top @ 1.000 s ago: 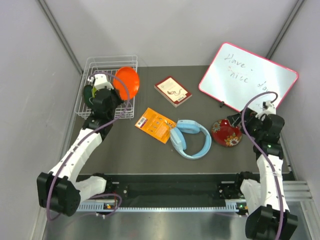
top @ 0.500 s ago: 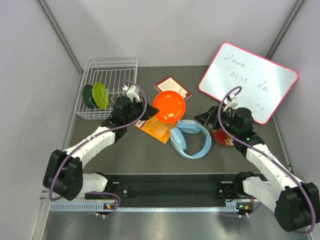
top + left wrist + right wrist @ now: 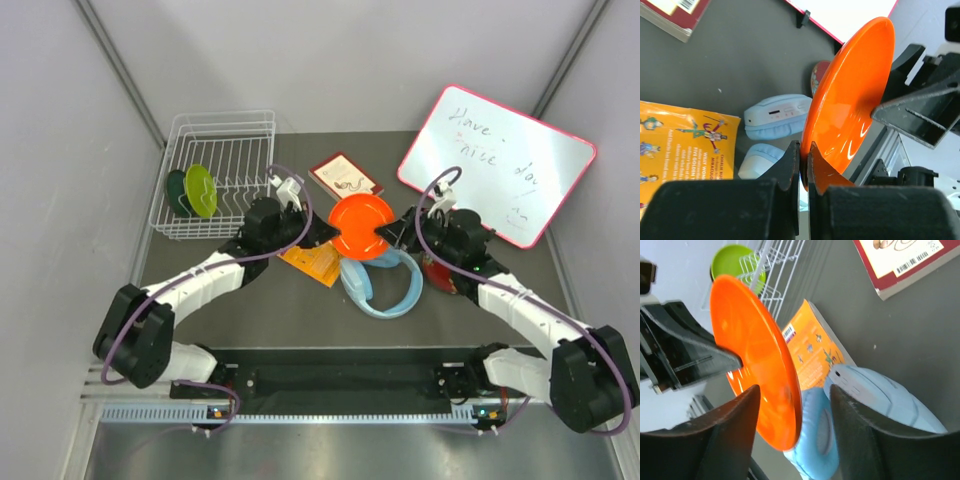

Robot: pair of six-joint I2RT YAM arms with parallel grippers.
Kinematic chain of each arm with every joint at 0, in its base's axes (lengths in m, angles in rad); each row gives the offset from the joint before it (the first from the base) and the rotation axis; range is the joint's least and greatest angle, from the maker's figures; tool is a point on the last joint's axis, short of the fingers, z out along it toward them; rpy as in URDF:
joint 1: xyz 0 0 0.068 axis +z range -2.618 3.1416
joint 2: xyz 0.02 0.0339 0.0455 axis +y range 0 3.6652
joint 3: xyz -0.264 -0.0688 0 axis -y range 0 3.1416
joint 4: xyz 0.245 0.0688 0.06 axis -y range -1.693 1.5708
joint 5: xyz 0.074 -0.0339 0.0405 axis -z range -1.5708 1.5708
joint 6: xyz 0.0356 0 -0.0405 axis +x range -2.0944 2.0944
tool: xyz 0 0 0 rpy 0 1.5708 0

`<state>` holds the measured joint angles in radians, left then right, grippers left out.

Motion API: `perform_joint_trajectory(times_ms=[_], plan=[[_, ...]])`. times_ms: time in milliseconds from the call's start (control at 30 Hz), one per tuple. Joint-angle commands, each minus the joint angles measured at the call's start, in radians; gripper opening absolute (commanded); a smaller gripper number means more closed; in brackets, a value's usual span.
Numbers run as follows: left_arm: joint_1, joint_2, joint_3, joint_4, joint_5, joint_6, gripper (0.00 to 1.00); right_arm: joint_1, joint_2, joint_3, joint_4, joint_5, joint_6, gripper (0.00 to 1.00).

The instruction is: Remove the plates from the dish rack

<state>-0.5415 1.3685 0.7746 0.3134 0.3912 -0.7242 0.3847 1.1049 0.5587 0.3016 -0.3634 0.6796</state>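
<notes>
The left claw (image 3: 801, 155) pinches the edge of the orange plate (image 3: 850, 100), and the right claw (image 3: 795, 395) is spread wide around the other edge, not squeezing yet. If the left claw lets go early, the plate could drop onto the blue headphones (image 3: 385, 280) below both claws. The dish rack (image 3: 215, 130) sits behind the left claw with two green plates (image 3: 200, 190) inside.

The white wire dish rack (image 3: 240, 165) sits at the far left of the table (image 3: 250, 295), holding a light green plate (image 3: 201, 190) and a dark green plate (image 3: 177, 190) upright on edge. The glossy orange plate (image 3: 362, 225) hangs tilted above the table's middle, its rim pinched in the left gripper (image 3: 801, 150)
</notes>
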Motion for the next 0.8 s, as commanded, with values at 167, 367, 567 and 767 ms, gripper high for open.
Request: perform_joint_trajectory(times_ms=[167, 367, 567, 767], plan=[[-0.015, 0.015, 0.011, 0.064, 0.026, 0.020, 0.00, 0.014, 0.021, 0.050, 0.077, 0.003, -0.008, 0.00], [-0.015, 0.020, 0.060, -0.062, -0.034, 0.118, 0.59, -0.070, -0.117, 0.027, -0.129, 0.164, -0.032, 0.00], [-0.014, -0.074, 0.089, -0.197, -0.309, 0.284, 0.84, -0.485, -0.324, -0.058, -0.298, 0.041, -0.041, 0.00], [-0.006, -0.177, 0.109, -0.277, -0.621, 0.416, 0.96, -0.719, -0.312, -0.059, -0.514, -0.003, -0.158, 0.00]])
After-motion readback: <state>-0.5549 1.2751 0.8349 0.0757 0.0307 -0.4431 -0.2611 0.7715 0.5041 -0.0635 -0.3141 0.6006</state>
